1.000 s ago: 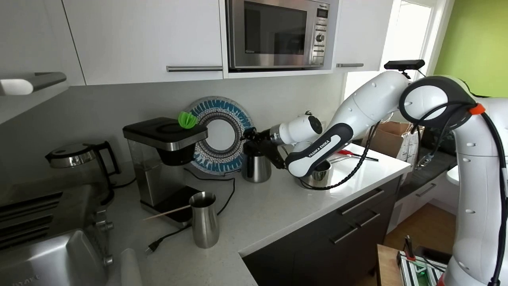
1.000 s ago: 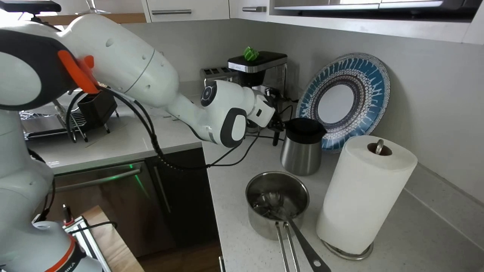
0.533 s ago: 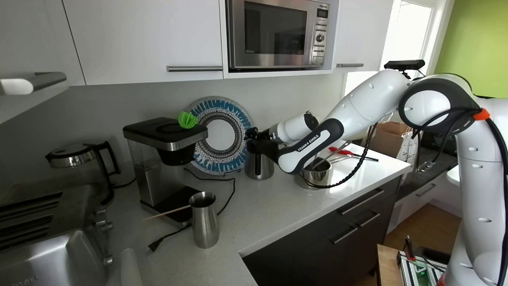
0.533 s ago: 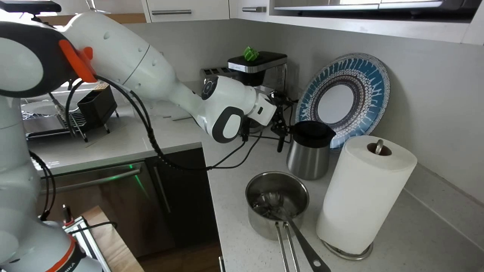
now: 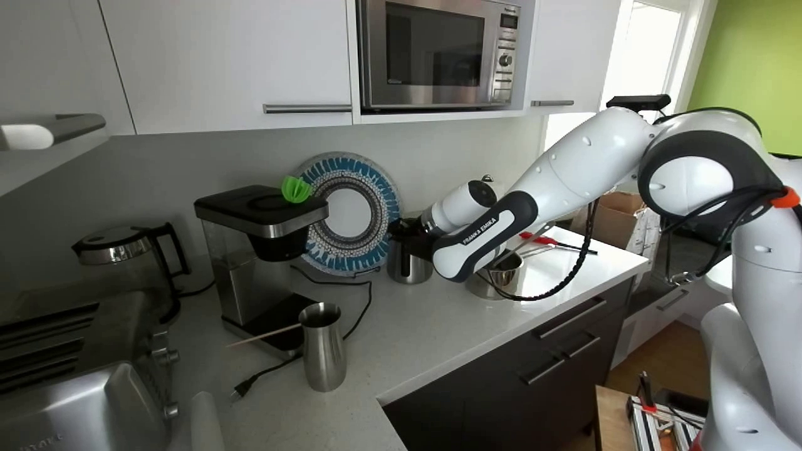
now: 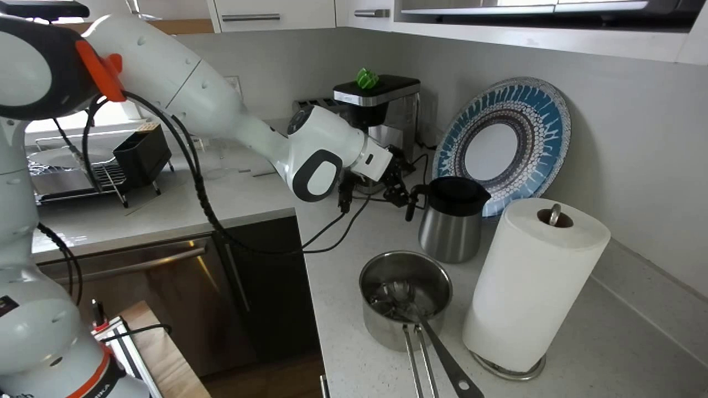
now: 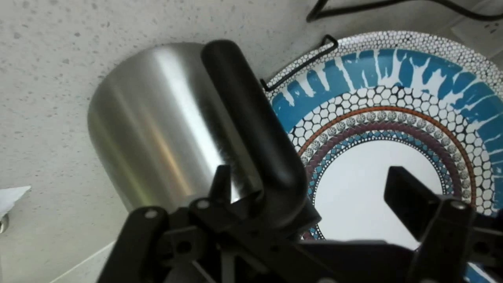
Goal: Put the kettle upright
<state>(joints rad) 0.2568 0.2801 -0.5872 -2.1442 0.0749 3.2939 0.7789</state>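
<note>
Kettle (image 7: pixel 161 125): silver body, black handle (image 7: pixel 253 118) and lid (image 6: pixel 457 193). Plate (image 6: pixel 491 152): white centre, honeycomb rings, blue band streaked white. Gripper (image 7: pixel 308 173): black.

In an exterior view you have the kettle (image 6: pixel 451 233) on the counter (image 6: pixel 337 276) right of centre, the plate (image 6: pixel 495 150) behind it, the pot (image 6: pixel 383 327) before it with a utensil (image 6: pixel 436 340) in it, and the paper towel roll (image 6: pixel 532 287) at the pot's right. In an exterior view you find the toaster (image 5: pixel 94 376) lower left and the jug (image 5: pixel 324 354) before the coffee maker (image 5: pixel 249 285). In the wrist view your gripper (image 7: pixel 309 175) lies along the bottom, kettle to the left, plate to the right.
</note>
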